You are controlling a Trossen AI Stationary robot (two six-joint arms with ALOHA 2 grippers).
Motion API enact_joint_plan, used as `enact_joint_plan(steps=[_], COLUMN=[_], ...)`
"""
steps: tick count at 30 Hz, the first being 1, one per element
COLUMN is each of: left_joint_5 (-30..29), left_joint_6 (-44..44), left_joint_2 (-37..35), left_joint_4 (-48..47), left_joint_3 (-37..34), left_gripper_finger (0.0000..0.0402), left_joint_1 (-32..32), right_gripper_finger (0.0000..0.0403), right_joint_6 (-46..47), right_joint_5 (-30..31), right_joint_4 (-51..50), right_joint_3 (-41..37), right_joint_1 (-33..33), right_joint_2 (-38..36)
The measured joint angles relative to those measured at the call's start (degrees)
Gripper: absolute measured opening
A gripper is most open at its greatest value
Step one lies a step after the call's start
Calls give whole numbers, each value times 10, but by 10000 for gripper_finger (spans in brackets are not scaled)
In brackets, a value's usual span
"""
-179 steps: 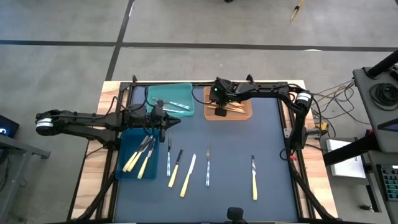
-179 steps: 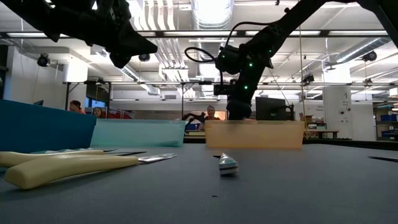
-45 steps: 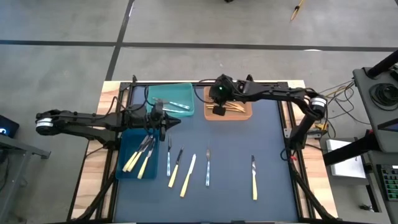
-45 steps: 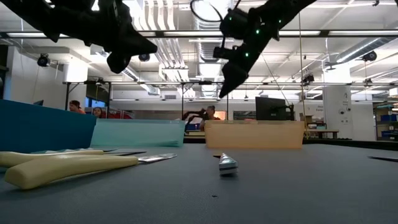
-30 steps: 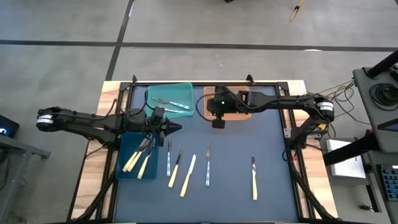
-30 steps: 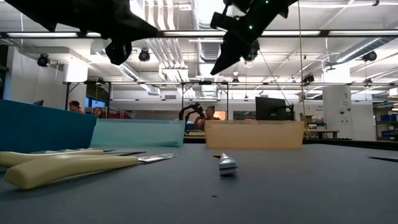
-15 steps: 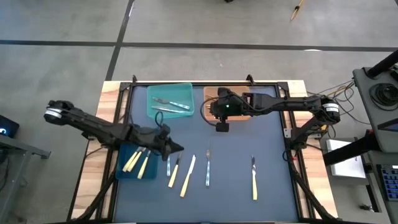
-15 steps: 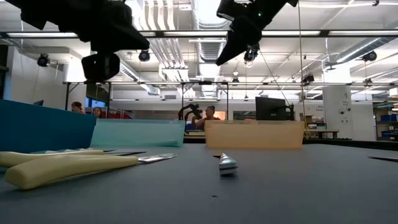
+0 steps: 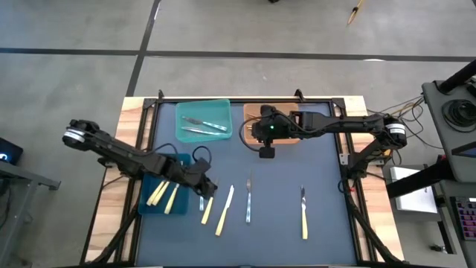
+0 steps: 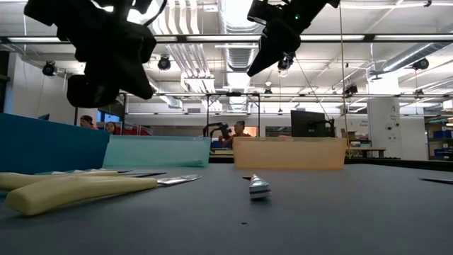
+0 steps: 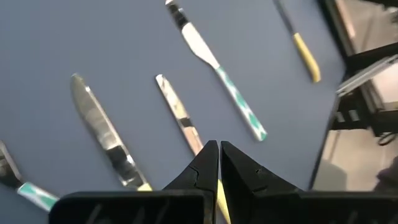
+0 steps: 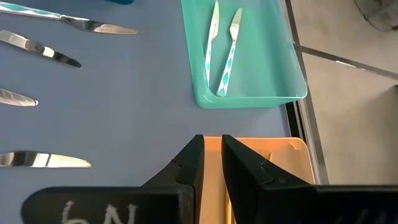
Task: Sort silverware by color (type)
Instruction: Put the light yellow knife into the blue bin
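Note:
Several pieces of silverware lie flat in a row on the dark mat: a teal-handled fork, two yellow-handled pieces, a teal-handled knife and a yellow-handled one. My left gripper hangs shut above the left end of this row, well clear of the mat; in its wrist view the fingertips point down at a yellow-handled knife. My right gripper hovers high at the orange bin's near edge, slightly open, with nothing between its fingers.
A teal bin at the back holds two teal-handled pieces. A blue bin on the left holds yellow-handled pieces. The orange bin sits mostly under my right arm. Bare mat lies right of the row.
My left gripper has left the spot above the blue bin, gone toward the table's near edge and a little right, come down and rolled about its own axis. It now hangs over the loose pieces, still shut. No silverware has moved.

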Motion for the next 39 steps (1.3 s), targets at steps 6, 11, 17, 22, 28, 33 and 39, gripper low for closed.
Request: enact_joint_plan(steps=[6,11,17,22,28,33,39], left_joint_5=[-3,-3,-2,-2,-3,-3,-23], left_joint_6=[-2,-2,-2,-2,-2,-2,-2], left_joint_2=[38,63,80,84,84,84,84], left_joint_4=[-58,-69,-73,-74,-74,-73,-93], left_joint_3=[35,48,60,62,61,61,60], left_gripper_finger=[0,0,0,0,0,0,0], left_joint_1=[-1,-3,-3,-3,-3,-3,-3], right_gripper_finger=[47,47,47,47,47,47,47], right_joint_6=[-11,-18,-25,-26,-26,-26,-26], right_joint_5=[0,0,0,0,0,0,0], right_joint_4=[5,5,5,5,5,5,5], right_joint_3=[0,0,0,0,0,0,0], right_joint_1=[0,0,0,0,0,0,0], right_joint_2=[1,4,4,4,4,4,4])
